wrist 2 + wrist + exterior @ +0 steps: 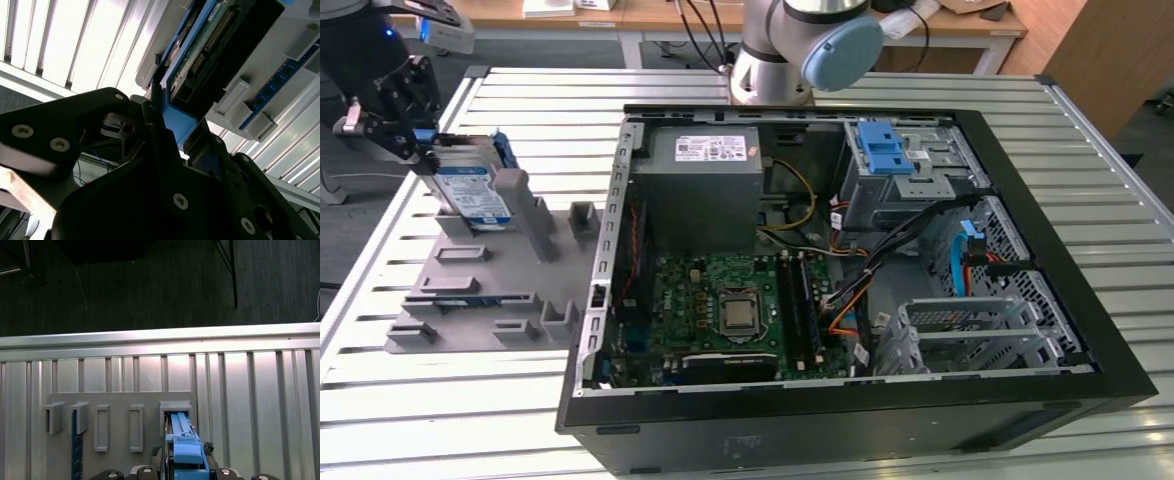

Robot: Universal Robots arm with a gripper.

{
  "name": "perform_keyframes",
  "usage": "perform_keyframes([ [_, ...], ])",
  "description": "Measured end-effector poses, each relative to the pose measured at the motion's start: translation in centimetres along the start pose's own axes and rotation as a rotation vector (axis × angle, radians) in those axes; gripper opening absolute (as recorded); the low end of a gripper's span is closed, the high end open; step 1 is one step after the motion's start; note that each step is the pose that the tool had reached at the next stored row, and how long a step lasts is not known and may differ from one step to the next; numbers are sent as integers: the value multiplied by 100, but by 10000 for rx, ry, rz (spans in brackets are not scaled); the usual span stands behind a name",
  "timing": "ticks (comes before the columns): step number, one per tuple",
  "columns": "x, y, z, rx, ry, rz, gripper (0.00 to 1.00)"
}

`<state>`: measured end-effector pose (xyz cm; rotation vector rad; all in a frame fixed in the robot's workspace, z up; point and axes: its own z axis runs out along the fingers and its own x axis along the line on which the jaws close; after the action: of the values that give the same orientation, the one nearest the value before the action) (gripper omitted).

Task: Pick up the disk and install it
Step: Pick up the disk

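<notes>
**A:** Where do we find the disk (470,190) in this figure?

**B:** We see it standing tilted in a slot of the grey holder block (480,300). The block lies on the slatted metal table (454,420), at the exterior view's left, right beside the open computer case (854,415).

**A:** And the gripper (420,148)?

**B:** We read it as closed on the disk's blue carrier frame (177,122). In the second wrist view the black jaws bear on the blue tab from both sides.

**A:** How far along do we place the task?

**B:** We judge the pick-up begun but not complete. The grasp is made, yet in the first wrist view the disk's far end sits inside the holder's slot. Installation is untouched: the pale drive cage (974,325) inside the case, toward the exterior view's right, holds no drive that we can make out. The lift, the carry to the case and the seating are not yet done.
</notes>
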<state>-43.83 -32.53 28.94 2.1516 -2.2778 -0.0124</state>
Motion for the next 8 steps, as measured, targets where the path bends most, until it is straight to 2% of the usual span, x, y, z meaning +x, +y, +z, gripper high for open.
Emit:
perform_keyframes([
  [8,0,0,-14,4,-2,0,42],
])
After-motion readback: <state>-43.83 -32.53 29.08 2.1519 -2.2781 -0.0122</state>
